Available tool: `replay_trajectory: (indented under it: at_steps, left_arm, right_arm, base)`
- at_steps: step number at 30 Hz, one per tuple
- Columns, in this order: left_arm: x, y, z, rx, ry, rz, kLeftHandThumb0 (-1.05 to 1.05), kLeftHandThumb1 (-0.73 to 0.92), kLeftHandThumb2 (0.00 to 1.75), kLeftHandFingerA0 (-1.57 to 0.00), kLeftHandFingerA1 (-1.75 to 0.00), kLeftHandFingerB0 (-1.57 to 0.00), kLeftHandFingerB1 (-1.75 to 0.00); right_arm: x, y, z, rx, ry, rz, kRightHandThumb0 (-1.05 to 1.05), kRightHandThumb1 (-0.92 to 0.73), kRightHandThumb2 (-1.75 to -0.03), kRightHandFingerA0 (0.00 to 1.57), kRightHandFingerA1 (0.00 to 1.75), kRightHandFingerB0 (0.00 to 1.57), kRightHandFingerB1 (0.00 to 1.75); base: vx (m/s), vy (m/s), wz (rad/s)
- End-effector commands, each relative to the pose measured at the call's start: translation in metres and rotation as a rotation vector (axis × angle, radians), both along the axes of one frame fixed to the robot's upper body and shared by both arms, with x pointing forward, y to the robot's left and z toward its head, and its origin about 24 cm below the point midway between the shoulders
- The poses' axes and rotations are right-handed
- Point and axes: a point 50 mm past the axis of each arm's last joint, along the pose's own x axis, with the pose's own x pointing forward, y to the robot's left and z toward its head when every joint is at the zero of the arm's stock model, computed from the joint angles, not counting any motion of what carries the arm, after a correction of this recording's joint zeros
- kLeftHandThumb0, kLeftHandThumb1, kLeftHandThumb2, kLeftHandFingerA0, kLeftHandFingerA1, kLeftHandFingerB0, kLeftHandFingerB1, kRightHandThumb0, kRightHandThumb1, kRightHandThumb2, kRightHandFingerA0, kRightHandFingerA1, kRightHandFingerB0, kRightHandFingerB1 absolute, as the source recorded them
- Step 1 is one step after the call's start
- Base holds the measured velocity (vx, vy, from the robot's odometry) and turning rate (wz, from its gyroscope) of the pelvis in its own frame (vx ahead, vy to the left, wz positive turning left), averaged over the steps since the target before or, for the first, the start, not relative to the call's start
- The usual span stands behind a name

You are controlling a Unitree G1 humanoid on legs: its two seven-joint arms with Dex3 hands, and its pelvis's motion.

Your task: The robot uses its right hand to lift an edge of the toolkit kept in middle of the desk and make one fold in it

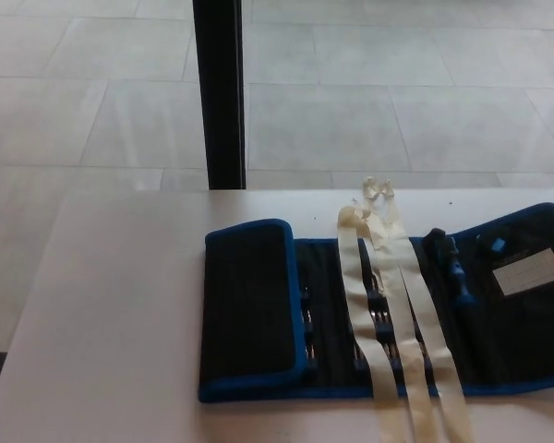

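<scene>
A black toolkit roll (388, 309) with blue trim lies open across the white desk (111, 314), from the middle to the right edge of the head view. Its left end flap (251, 309) is folded over onto the panel. Three cream straps (397, 314) run down across its middle and hang past the front edge. Blue-handled tools (454, 272) sit in its right part, beside a white label (529, 271). Neither hand shows in the picture.
A black vertical post (220, 92) stands behind the desk's far edge, over a pale tiled floor (397, 83). The desk's left half is bare white surface.
</scene>
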Motion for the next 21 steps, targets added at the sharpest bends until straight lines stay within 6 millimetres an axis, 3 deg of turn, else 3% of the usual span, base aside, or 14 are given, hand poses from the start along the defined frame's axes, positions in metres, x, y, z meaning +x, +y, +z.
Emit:
replay_trajectory:
  at_steps: [1,3,4,5,6,8,11,12,13,14,15,16,18,21]
  left_arm:
    - [-0.019,0.034,0.025,0.064,-0.135,0.308,-0.58,0.73,0.62,-0.73,-0.67,-0.63,-0.56]
    - [-0.018,0.035,0.025,0.059,-0.136,0.309,-0.58,0.73,0.62,-0.73,-0.66,-0.63,-0.56]
    - [-0.015,0.034,0.025,0.05,-0.15,0.312,-0.57,0.74,0.62,-0.72,-0.69,-0.61,-0.56]
    - [-0.012,0.034,0.026,0.05,-0.157,0.314,-0.57,0.73,0.62,-0.72,-0.7,-0.61,-0.56]
    - [-0.011,0.034,0.026,0.059,-0.15,0.315,-0.57,0.72,0.61,-0.76,-0.67,-0.64,-0.55]
    - [-0.011,0.034,0.025,0.056,-0.152,0.316,-0.58,0.73,0.62,-0.76,-0.69,-0.64,-0.57]
    - [-0.011,0.034,0.026,0.042,-0.159,0.305,-0.58,0.75,0.62,-0.72,-0.71,-0.59,-0.56]
    - [-0.01,0.035,0.026,0.044,-0.16,0.304,-0.58,0.75,0.62,-0.72,-0.71,-0.59,-0.56]
    - [-0.01,0.035,0.027,0.04,-0.158,0.306,-0.58,0.76,0.62,-0.72,-0.69,-0.59,-0.56]
    - [-0.01,0.035,0.027,0.038,-0.165,0.306,-0.59,0.76,0.62,-0.72,-0.7,-0.6,-0.56]
    - [-0.01,0.035,0.027,0.041,-0.164,0.303,-0.58,0.77,0.63,-0.72,-0.69,-0.59,-0.56]
    - [-0.01,0.034,0.025,0.037,-0.165,0.307,-0.58,0.77,0.63,-0.71,-0.68,-0.59,-0.55]
    - [-0.011,0.033,0.025,0.022,-0.176,0.301,-0.59,0.79,0.63,-0.68,-0.7,-0.55,-0.56]
    - [-0.011,0.033,0.025,0.031,-0.17,0.302,-0.58,0.79,0.63,-0.71,-0.7,-0.57,-0.56]
  right_arm:
    - [-0.022,-0.055,0.039,0.1,-0.404,-0.553,-0.63,-0.72,-0.61,0.84,1.14,0.46,0.84]
    - [-0.021,-0.059,0.042,0.112,-0.445,-0.6,-0.63,-0.73,-0.63,0.94,1.22,0.46,0.82]
    - [-0.021,-0.062,0.046,0.128,-0.491,-0.64,-0.64,-0.74,-0.62,0.75,1.1,0.37,0.75]
    - [-0.019,-0.066,0.051,0.13,-0.523,-0.67,-0.67,-0.76,-0.63,0.7,1.03,0.36,0.76]
    - [-0.016,-0.071,0.06,0.113,-0.567,-0.704,-0.72,-0.8,-0.62,0.66,1.08,0.27,0.81]
    - [-0.011,-0.077,0.07,0.108,-0.635,-0.734,-0.73,-0.83,-0.64,0.4,1.0,0.17,0.77]
    - [-0.002,-0.085,0.087,0.121,-0.732,-0.772,-0.74,-0.84,-0.65,0.38,0.99,0.16,0.77]
    - [-0.003,-0.085,0.086,0.124,-0.732,-0.776,-0.74,-0.84,-0.65,0.38,0.99,0.16,0.77]
    - [0.007,-0.091,0.102,0.094,-0.775,-0.781,-0.75,-0.84,-0.65,0.55,1.0,0.18,0.75]
    - [0.013,-0.094,0.112,0.088,-0.808,-0.768,-0.75,-0.65,-1.06,0.56,0.86,0.2,0.66]
    - [0.018,-0.096,0.121,0.086,-0.845,-0.75,-0.77,-0.83,-0.64,0.53,0.86,0.19,0.73]
    - [0.024,-0.098,0.132,0.063,-0.876,-0.735,-0.78,-0.81,-0.64,0.81,0.8,0.29,0.78]
    - [0.045,-0.098,0.16,0.029,-0.977,-0.649,-0.79,-0.81,-0.64,0.75,0.8,0.35,0.7]
    - [0.059,-0.091,0.177,0.006,-1.014,-0.598,-0.8,-0.78,-0.63,0.75,0.71,0.46,0.59]
  base:
    - [0.0,0.0,0.0]
    - [0.0,0.0,0.0]
    - [0.0,0.0,0.0]
    - [0.0,0.0,0.0]
    - [0.0,0.0,0.0]
    - [0.0,0.0,0.0]
    - [0.0,0.0,0.0]
    - [0.0,0.0,0.0]
    - [0.0,0.0,0.0]
    - [0.0,0.0,0.0]
    - [0.0,0.0,0.0]
    - [0.0,0.0,0.0]
    - [0.0,0.0,0.0]
    - [0.0,0.0,0.0]
